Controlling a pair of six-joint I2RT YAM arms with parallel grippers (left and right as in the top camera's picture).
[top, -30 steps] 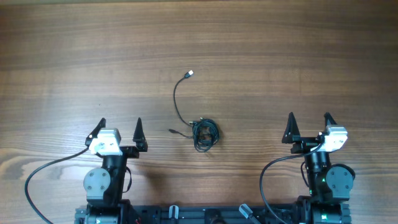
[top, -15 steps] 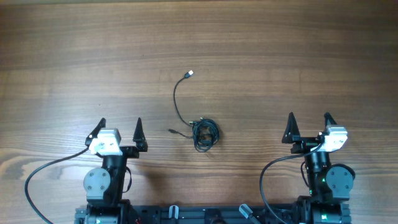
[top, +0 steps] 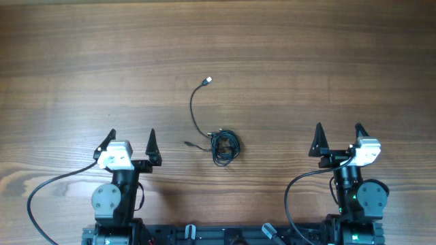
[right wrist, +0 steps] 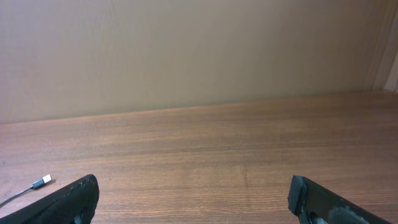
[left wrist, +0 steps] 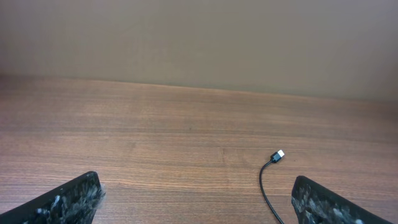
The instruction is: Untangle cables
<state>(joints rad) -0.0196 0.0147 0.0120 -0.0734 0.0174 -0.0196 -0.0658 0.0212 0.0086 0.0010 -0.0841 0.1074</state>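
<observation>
Wide apart and empty at the left gripper (top: pixel 131 136), same at the right gripper (top: pixel 338 129), both parked near the worktop (top: pixel 306 54) edge. Out between them, well clear of either: cables (top: pixel 225 144), bunched in a tight little knot, one strand curling away to a silver plug (top: pixel 208 81). Looks like zero untangled yet, so the whole job left. No containers in view.

table (top: pixel 82 54): brown wood grain | wall (left wrist: pixel 199 37): plain beige, behind table's far edge

Robot workbench: wooden table (top: pixel 306 54), plain beige wall (right wrist: pixel 186 50)
</observation>
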